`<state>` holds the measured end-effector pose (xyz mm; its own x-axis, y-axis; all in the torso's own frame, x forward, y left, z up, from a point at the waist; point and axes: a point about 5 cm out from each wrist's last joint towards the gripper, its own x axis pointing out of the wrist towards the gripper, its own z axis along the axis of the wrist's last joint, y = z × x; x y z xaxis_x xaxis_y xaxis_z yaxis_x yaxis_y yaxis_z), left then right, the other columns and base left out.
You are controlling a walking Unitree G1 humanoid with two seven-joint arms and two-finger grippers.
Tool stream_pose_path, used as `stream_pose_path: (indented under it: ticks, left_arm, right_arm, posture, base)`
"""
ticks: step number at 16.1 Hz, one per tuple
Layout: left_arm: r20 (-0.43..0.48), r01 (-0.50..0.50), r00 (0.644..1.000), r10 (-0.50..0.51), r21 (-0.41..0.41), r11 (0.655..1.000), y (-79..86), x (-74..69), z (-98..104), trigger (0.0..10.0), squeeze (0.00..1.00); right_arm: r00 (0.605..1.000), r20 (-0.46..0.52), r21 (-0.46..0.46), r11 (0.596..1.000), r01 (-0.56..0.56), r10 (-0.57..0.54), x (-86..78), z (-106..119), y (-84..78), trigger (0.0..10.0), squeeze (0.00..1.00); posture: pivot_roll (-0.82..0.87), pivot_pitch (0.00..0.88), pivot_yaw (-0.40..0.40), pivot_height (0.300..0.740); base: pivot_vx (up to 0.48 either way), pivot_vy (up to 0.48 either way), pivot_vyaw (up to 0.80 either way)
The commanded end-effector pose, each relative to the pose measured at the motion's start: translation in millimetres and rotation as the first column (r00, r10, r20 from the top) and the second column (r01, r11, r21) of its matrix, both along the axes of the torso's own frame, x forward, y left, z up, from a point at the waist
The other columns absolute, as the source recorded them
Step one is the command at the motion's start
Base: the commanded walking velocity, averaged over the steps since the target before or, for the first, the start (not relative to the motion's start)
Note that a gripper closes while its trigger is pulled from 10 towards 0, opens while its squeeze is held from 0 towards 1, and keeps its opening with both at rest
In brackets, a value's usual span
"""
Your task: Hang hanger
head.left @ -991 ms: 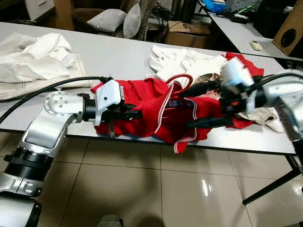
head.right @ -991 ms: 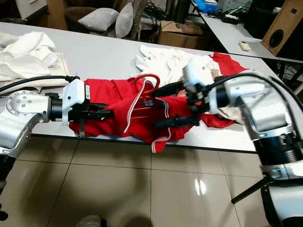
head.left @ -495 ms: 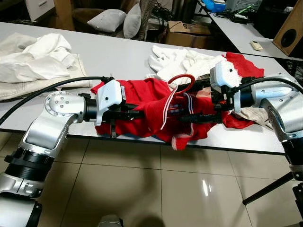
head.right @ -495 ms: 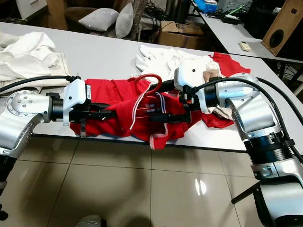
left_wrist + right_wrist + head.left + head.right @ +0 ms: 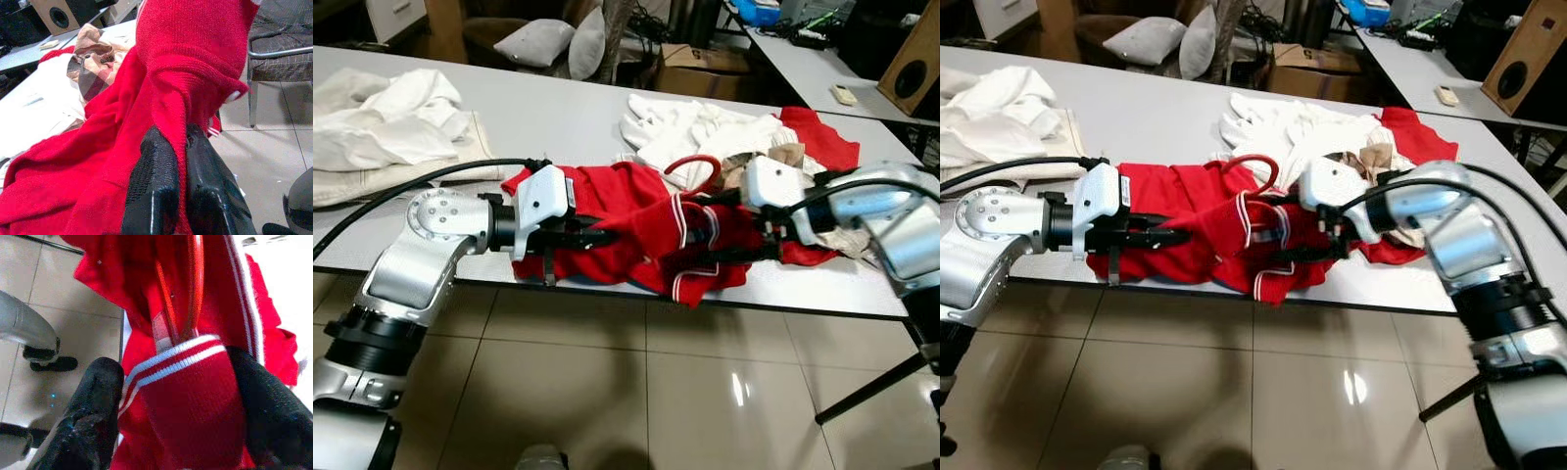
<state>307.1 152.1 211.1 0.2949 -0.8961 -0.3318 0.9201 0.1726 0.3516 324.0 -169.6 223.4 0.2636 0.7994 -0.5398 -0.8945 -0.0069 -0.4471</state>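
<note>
Red sweater (image 5: 636, 220) lies at the near edge of the white table (image 5: 548, 122), w/ a red hanger (image 5: 690, 168) partly inside it; hook sticks out of the top, just beyond the R fingers. L gripper (image 5: 168, 147) has its jaws pinched together on a fold of the knit, fabric squeezed between the two black fingers (image 5: 151, 181); same grip as 1 s ago, arm hasn't shifted. R gripper (image 5: 171, 377) has jaws spread wide, w/ the white-striped neckband (image 5: 178, 364) stretched between them and the hanger's thin red bars running into the opening just ahead. Vs 0.5 s ago: R arm has pulled back and lower toward the table edge, striped band now folded over nearer its jaws, sweater bunched more compactly between the two grippers. White clothes (image 5: 700, 132) and a beige plaid piece (image 5: 783, 157) sit beyond the R gripper; another white pile (image 5: 386, 122) well off past the L arm.
</note>
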Motion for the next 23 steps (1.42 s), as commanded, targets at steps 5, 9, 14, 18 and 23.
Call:
stream_pose_path:
  ticks: [5,9,14,18,23]
  left_arm:
    - [0.040,-0.003,0.999,0.003,-0.003,1.000,1.7,2.7,9.4,0.0,0.00]
    - [0.036,0.005,0.999,-0.005,-0.001,1.000,-0.1,3.3,8.9,0.0,0.00]
    - [0.034,0.009,0.999,-0.010,0.004,1.000,-1.0,3.4,8.8,0.0,0.00]
    - [0.036,0.016,0.999,-0.017,0.007,1.000,-2.7,3.4,8.9,0.0,0.00]
    - [0.038,0.026,0.999,-0.026,0.004,1.000,-5.8,2.8,8.2,0.0,0.00]
  right_arm:
    - [0.998,0.040,0.090,0.995,0.036,-0.040,-3.2,20.0,-24.1,10.0,0.00]
    - [0.998,0.045,0.233,0.971,-0.048,0.038,-7.4,40.8,-16.9,10.0,0.00]
    - [0.999,0.012,0.196,0.979,-0.046,0.045,-2.1,35.1,-5.0,10.0,0.00]
    - [0.997,-0.021,0.170,0.983,-0.073,0.078,0.5,28.7,8.9,10.0,0.00]
    - [0.997,-0.044,0.101,0.993,-0.063,0.068,3.1,21.5,16.2,4.9,0.00]
  posture:
    - [0.10,0.000,-0.099,0.740]
    - [0.10,0.000,-0.097,0.740]
    - [0.10,0.000,-0.097,0.740]
    - [0.11,0.000,-0.100,0.740]
    - [0.10,0.000,-0.102,0.740]
  base:
    - [0.000,0.000,0.00]
    - [0.000,0.000,0.00]
    - [0.000,0.000,0.00]
    - [0.000,0.000,0.00]
    - [0.000,0.000,0.00]
